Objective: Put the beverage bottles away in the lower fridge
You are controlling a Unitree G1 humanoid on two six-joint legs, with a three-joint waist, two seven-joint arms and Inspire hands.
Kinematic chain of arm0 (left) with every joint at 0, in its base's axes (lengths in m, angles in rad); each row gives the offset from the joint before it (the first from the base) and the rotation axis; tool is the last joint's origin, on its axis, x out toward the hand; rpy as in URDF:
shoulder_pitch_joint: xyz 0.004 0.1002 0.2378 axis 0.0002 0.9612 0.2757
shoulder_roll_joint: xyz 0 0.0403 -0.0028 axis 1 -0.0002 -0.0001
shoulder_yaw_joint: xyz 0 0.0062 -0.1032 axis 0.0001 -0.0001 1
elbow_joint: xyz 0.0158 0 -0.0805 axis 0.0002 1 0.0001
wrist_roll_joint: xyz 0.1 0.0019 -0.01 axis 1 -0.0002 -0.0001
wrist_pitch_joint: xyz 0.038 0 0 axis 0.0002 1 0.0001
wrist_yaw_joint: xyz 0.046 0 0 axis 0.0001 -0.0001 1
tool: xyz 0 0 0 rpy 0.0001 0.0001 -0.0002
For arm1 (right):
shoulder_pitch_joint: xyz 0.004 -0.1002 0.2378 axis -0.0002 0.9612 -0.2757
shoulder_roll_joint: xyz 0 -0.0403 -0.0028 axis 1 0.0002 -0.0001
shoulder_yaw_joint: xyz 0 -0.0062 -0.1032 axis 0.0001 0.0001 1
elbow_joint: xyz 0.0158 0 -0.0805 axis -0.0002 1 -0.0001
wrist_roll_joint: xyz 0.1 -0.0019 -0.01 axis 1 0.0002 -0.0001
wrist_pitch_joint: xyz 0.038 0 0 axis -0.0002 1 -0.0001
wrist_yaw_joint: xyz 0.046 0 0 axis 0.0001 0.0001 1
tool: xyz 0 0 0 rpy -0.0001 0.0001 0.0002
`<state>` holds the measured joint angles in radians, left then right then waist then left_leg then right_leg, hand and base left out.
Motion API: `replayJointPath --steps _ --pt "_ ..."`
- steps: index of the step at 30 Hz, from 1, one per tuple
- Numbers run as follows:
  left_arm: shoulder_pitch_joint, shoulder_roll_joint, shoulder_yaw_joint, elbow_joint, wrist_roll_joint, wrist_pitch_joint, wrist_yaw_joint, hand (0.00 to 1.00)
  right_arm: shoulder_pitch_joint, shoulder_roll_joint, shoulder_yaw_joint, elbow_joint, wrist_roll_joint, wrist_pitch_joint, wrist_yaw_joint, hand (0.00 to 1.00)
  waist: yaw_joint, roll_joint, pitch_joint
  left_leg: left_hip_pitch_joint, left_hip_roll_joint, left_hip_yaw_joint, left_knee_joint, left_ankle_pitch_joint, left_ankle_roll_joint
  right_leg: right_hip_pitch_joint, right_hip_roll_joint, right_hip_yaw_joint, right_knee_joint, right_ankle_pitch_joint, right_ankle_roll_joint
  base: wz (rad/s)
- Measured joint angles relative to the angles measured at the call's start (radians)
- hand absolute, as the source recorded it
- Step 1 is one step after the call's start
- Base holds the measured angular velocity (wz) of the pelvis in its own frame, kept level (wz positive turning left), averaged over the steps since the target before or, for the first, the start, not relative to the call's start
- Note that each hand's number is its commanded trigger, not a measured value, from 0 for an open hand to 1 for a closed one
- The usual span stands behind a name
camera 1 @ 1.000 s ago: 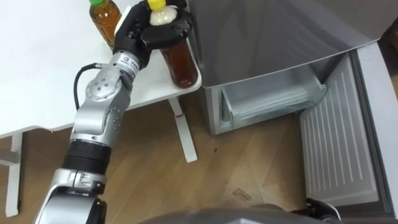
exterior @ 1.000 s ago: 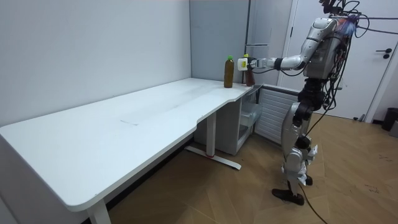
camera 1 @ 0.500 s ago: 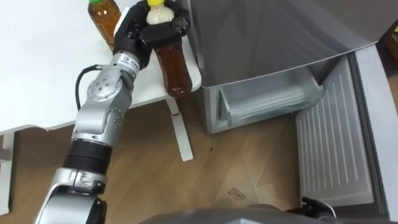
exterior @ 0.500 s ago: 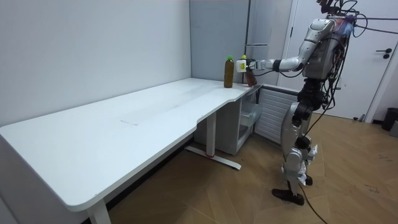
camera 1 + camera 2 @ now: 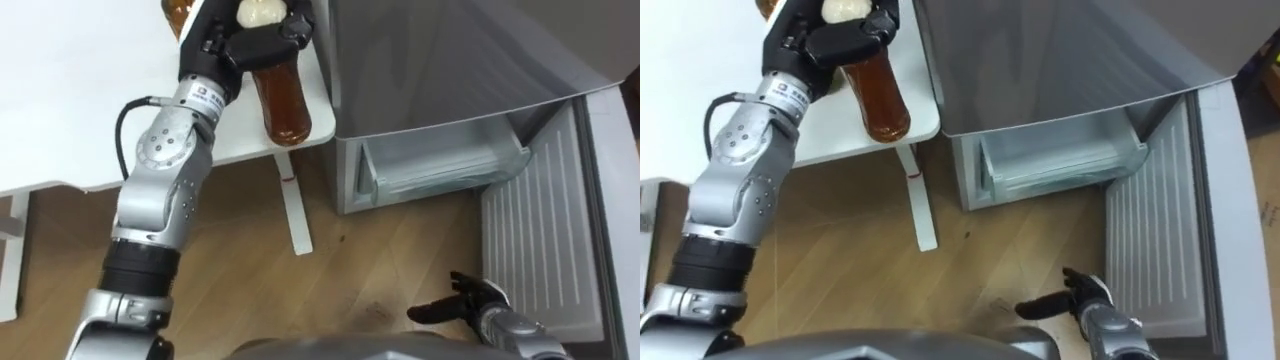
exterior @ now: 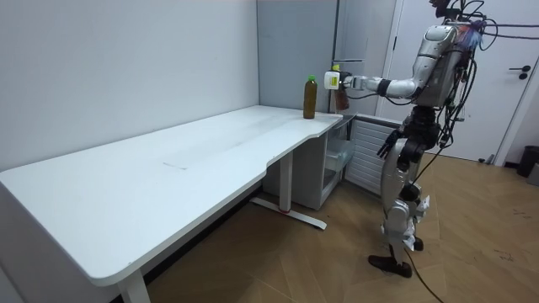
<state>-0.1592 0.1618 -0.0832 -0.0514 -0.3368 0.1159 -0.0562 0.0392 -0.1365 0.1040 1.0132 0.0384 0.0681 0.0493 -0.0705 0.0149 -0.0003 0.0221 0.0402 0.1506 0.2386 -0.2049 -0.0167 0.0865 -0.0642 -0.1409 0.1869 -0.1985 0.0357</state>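
My left hand [image 5: 250, 40] is shut on the neck of a brown drink bottle [image 5: 281, 100] with a pale yellow cap, and holds it upright just above the white table's [image 5: 60, 120] corner next to the fridge. In the room view the same bottle [image 6: 338, 94] hangs from that hand [image 6: 332, 81]. A second brown bottle [image 6: 310, 97] with a green cap stands on the table behind it, its base also at the upper edge of the left eye view [image 5: 178, 12]. My right hand [image 5: 462, 304] is low over the floor, fingers straight, holding nothing.
The grey fridge [image 5: 450, 50] stands right of the table. Its lower compartment is open, showing a clear drawer [image 5: 440, 170], and its door [image 5: 535, 250] swings out to the right. A white table leg [image 5: 295, 215] rises from the wooden floor beside it.
My left hand has lifted the bottle a little off the table corner. My right hand has come into view at the bottom, and the camera has shifted slightly.
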Motion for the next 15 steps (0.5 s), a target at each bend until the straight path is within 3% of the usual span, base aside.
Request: replayJointPath --steps 3,8,15 --pt "0.006 0.0 -0.007 -0.031 -0.002 0.001 0.001 1.0 -0.004 -0.002 0.035 -0.047 0.0 0.001 0.033 0.0 0.026 0.003 -0.0031 -0.003 -0.001 -0.014 0.003 0.0 0.0 0.004 0.0 -0.011 0.001 0.0 0.0 0.12" --pt "0.043 0.002 -0.011 -0.063 -0.024 0.001 -0.008 1.0 0.004 0.01 0.071 -0.186 -0.009 0.022 0.081 0.0 0.035 0.001 -0.0043 -0.012 -0.005 -0.043 0.021 0.0 0.0 0.024 -0.002 -0.039 0.001 0.0 0.0 0.18" --pt "0.066 0.012 -0.01 -0.136 -0.024 0.016 -0.062 1.0 0.015 0.009 0.095 -0.375 -0.013 0.034 0.146 0.0 0.077 -0.022 -0.0029 -0.017 -0.012 -0.073 0.034 0.002 0.001 0.041 -0.006 -0.064 -0.003 -0.001 0.001 0.14"
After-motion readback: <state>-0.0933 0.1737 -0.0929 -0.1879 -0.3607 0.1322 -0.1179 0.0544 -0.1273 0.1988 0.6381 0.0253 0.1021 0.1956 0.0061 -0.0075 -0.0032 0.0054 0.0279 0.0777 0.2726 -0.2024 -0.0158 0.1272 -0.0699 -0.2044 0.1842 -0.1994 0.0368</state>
